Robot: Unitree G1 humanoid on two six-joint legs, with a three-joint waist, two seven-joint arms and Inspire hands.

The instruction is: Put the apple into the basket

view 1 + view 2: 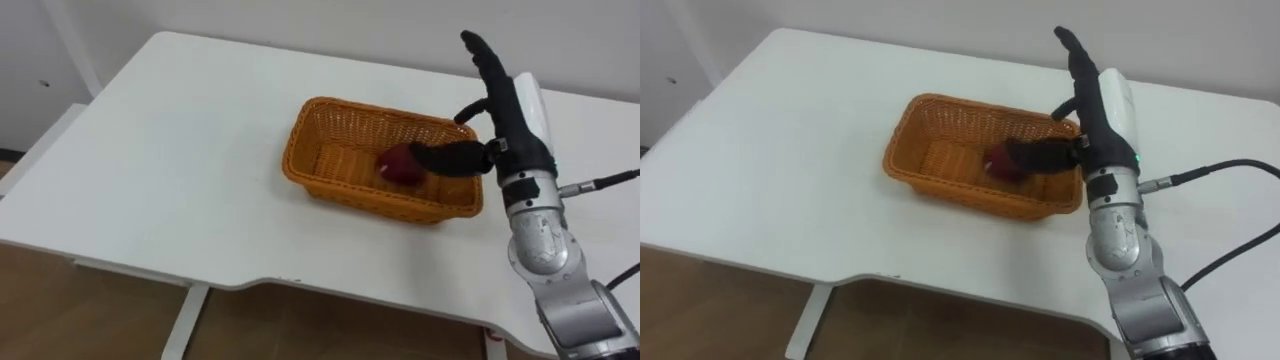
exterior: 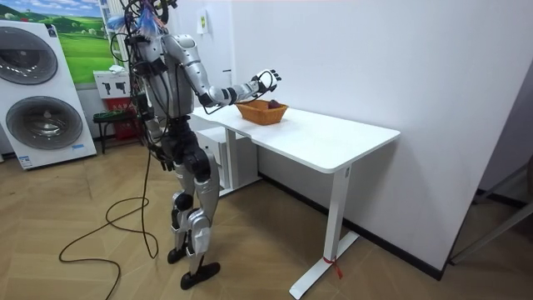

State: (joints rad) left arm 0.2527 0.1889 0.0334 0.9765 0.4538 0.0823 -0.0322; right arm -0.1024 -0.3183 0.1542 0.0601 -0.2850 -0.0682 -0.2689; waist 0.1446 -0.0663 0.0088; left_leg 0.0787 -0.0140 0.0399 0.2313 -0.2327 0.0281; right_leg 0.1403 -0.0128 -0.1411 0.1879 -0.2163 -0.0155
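Observation:
An orange wicker basket (image 1: 330, 110) stands on the white table (image 1: 170, 160), right of its middle. A dark red apple (image 1: 398, 168) lies inside the basket near its right end. My right hand (image 1: 510, 110) hovers over the basket's right rim, open, with its fingers stretched up and away. The thumb reaches sideways toward the apple and ends just beside it. I cannot tell whether it touches the fruit. In the room view I stand upright at the table's end, on the room view's left, with that arm held out over the basket (image 2: 261, 112).
The table's near edge (image 1: 300, 285) runs across the bottom, with wooden floor below. The wall lies just behind the table. In the room view a washing machine (image 2: 37, 100) stands at the far left and a white cabinet (image 2: 229, 154) sits under the table.

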